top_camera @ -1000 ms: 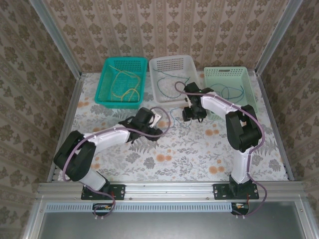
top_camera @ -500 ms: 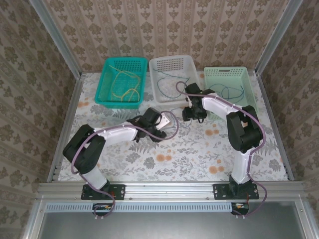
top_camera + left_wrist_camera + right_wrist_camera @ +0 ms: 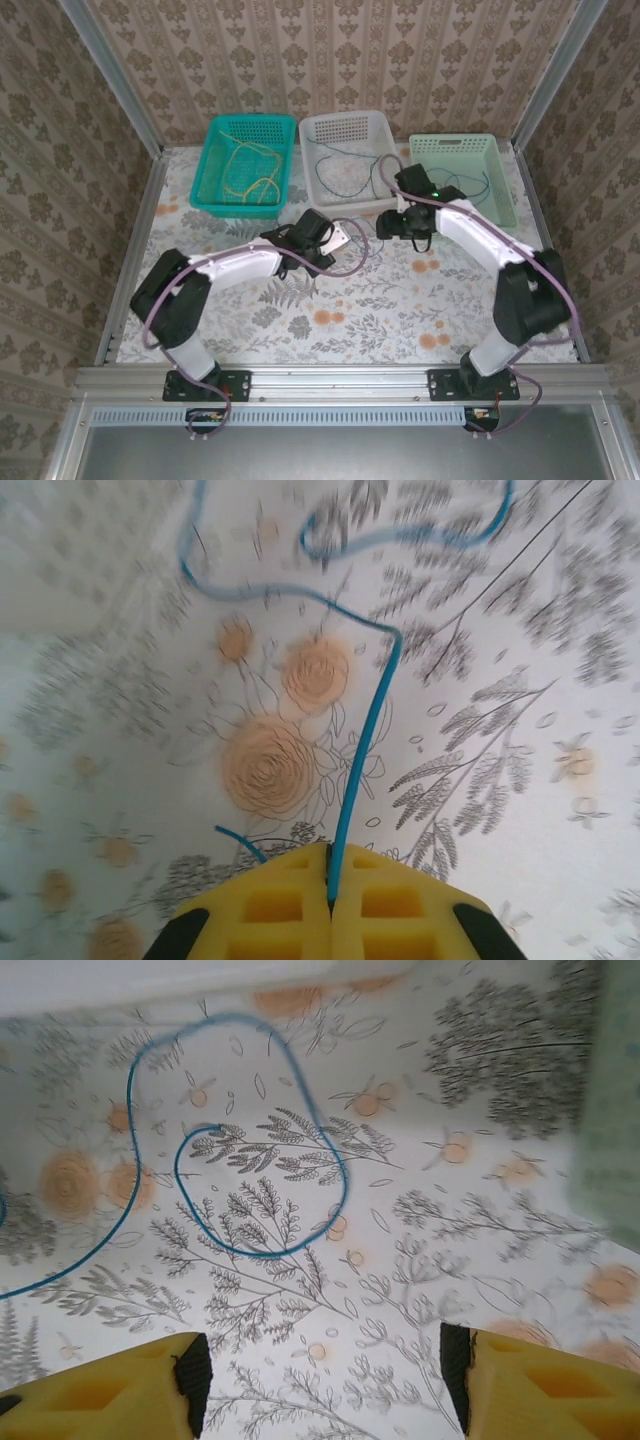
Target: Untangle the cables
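Blue cable (image 3: 365,740) lies looped on floral tablecloth (image 3: 520,780), just before white basket (image 3: 345,128). My left pincer (image 3: 330,875) clamps its near end, likely to drag strand straight. My right pincer (image 3: 325,1380) rises spread, away from the loop.

The bench (image 3: 400,310) has a smooth, matt, flower-printed covering. The blue cable (image 3: 365,740) has a sleek, slightly shiny plastic sheath. The left end effector (image 3: 330,905) has yellow pads (image 3: 270,910) of matt moulded plastic. The teal basket (image 3: 235,207), white basket (image 3: 345,125) and pale green basket (image 3: 455,147) are perforated plastic. The near rail (image 3: 340,379) is dull grey metal.
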{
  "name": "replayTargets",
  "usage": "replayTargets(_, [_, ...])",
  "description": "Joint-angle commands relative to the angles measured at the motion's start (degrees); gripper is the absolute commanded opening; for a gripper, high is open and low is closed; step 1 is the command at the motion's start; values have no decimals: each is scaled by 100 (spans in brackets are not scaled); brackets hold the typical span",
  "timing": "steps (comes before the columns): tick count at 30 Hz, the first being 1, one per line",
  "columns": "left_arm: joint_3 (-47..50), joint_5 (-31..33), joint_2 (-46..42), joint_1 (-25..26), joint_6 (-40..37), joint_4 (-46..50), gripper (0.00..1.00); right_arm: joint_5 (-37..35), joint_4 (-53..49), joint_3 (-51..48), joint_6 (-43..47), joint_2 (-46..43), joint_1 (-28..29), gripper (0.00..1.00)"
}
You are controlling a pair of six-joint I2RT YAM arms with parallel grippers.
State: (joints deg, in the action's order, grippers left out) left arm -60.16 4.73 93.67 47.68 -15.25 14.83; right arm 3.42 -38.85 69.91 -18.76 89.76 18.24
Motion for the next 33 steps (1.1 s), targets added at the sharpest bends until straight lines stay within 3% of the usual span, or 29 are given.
replayTargets(1, [-761, 450, -745, 161, -517, 514, 0, -169, 42, -477, -291, -794, -195, 66])
replayTargets(7, [-2690, 375, -662, 167, -1328, 1202, 0, -284, -103, -1427, -387, -1910, -530, 71])
replayTargets(13, [-4760, 28, 435, 215, -1907, 1675, 0, -286, -43, -2187, -540, -3121, -1272, 72])
replayTargets(17, [-5926, -449, 1222, 247, -1780, 1571, 0, -329, -74, -2422, -551, -3786, -1633, 74])
replayTargets(22, [-7249, -790, 2232, 294, -1536, 1110, 0, -303, -162, -2438, -521, -3942, -1921, 75])
replayTargets(29, [-9348, -593, 4016, 294, -1595, 719, 0, 155, -30, -2504, -594, -4157, -2565, 75])
replayTargets(33, [-9461, -598, 4143, 238, -1397, 41, 0, 521, 59, -2586, -627, -4110, -2845, 75])
